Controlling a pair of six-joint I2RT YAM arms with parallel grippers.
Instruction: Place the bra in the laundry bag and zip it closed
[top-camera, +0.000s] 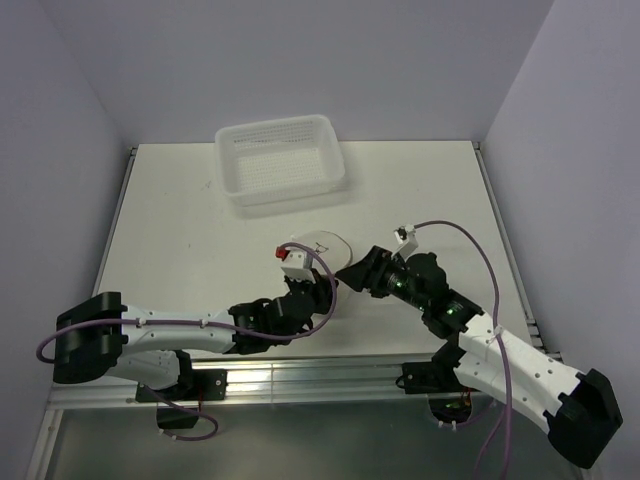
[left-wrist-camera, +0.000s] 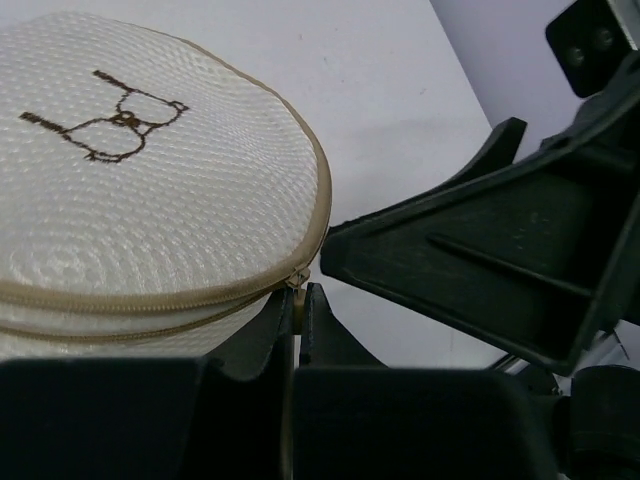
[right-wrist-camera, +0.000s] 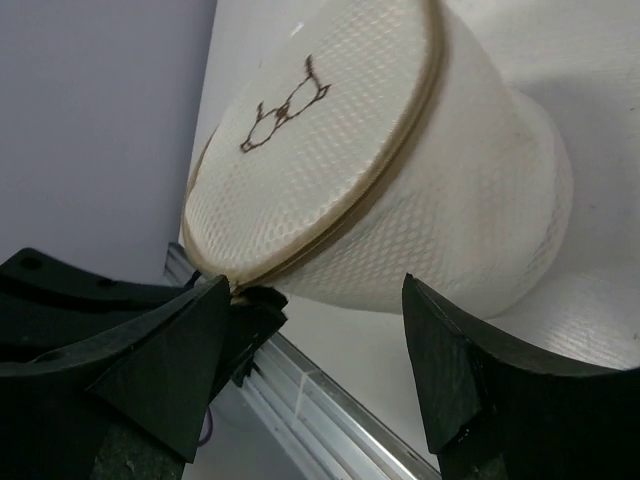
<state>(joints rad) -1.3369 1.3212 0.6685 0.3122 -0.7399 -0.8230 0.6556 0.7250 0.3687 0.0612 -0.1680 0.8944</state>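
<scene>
laundry bag (top-camera: 322, 247) mid bench (top-camera: 180, 230) toward near edge, visible zip partly open. left hand (left-wrist-camera: 298, 295) narrow, pinching zip end at rim. right hand (right-wrist-camera: 315, 290) wide, just beside bag.

The desk (top-camera: 200, 220) is white and flat. It has purple walls on the left, right and far sides. A grey metal rail (top-camera: 300, 378) runs along its near edge.

Two things lie on the desk. A white basket (top-camera: 281, 160) with lots of little holes sits at the far edge, about in the middle. It is turned a little bit.

A round bag (top-camera: 325, 247) lies closer, near the middle of the desk and well apart from the basket. The bag is cream net and looks puffy. It has a small dark bra drawing on top. A tan zip goes round its rim.
</scene>
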